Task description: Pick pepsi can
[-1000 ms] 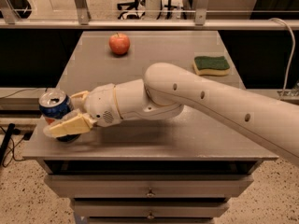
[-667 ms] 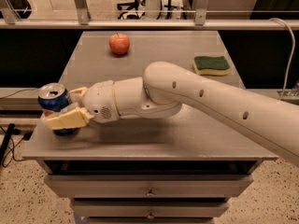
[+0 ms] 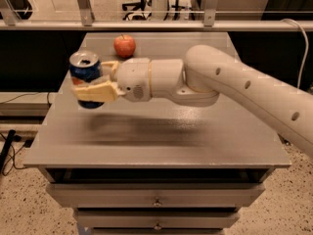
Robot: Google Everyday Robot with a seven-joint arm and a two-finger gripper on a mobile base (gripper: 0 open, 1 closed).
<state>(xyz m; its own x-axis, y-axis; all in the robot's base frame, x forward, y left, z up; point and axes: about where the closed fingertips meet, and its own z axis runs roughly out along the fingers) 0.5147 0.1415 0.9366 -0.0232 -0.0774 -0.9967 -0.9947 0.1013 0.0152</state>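
While the arm comes in from the right edge and slopes down across the desk, the wrist runs roughly level and points left. The gripper sits over the desk's left side, clamped on the pepsi can: one tan finger crosses the can's front, the other shows behind it. The can is upright, silver top with its opening facing up, bottom clear of the desk. A blurred shadow lies on the surface below the can and wrist. The apple is on the back of the desk, just behind the wrist, apart from it. Drawers are below the desk front.

Versus 1.0 s ago: the can was low at the desk's front-left edge, already between the gripper's fingers. Now the can and wrist are higher and further back, closer to the apple. Grip now closed, can still upright.
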